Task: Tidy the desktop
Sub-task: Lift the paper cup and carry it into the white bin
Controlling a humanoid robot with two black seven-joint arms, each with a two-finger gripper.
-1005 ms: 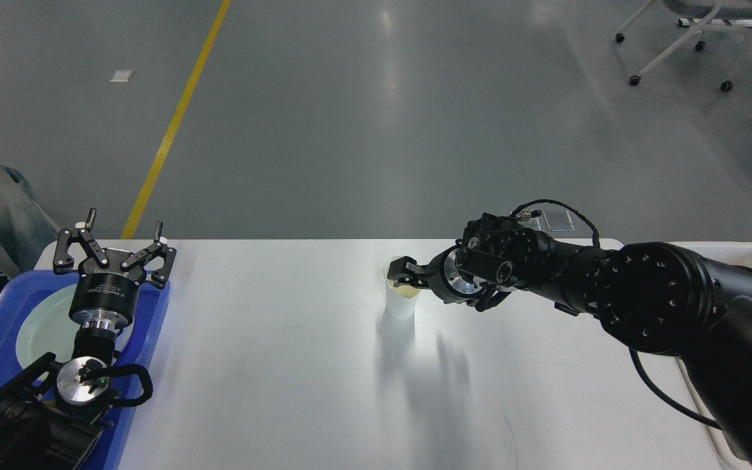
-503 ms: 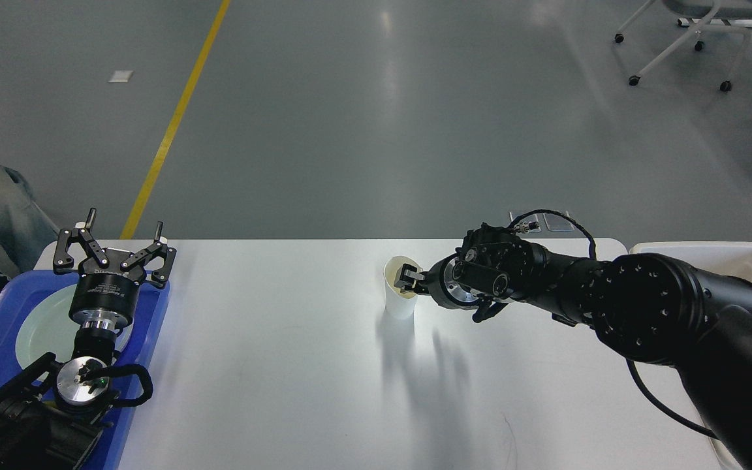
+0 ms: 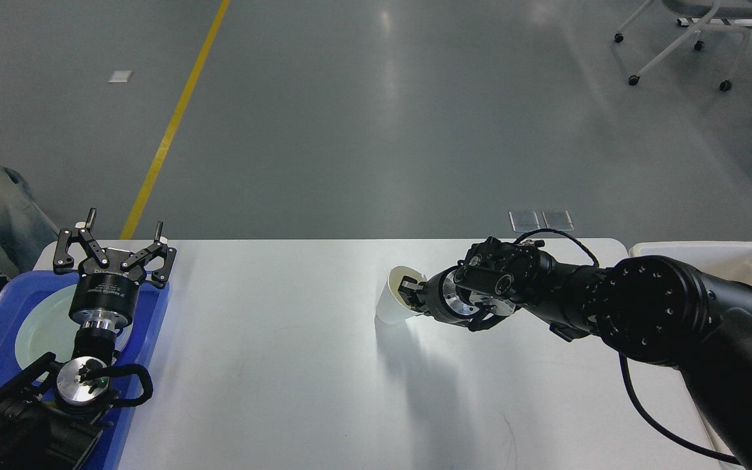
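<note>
The desktop [image 3: 271, 365] lies below us as a wide white surface, and it fills the lower part of the view from the left gripper to the right arm. Near its far edge, a little right of the middle, our right gripper [image 3: 410, 294] reaches to the left, and its fingers are closed narrowly on the rim of a white paper cup [image 3: 392, 303]. One finger seems to be inside the mouth of the cup and the other outside it, but the fingers are dark and small, so we cannot tell this exactly. The cup is tilted, with its open mouth turned toward the gripper and its bottom pointing away to the left and down; whether the bottom touches the desktop we cannot tell. A dark shadow falls on the desktop just under the gripper and the cup. Well apart, at the left end of the desktop, our left gripper [image 3: 115, 251] points upward with its two fingers spread wide, and it holds nothing. Under this gripper there is a blue tray [image 3: 154, 320], and on the tray lies a pale round plate [image 3: 40, 329]. Behind the right arm, at the right edge, we see the corner of a cream bin [image 3: 741, 258].
</note>
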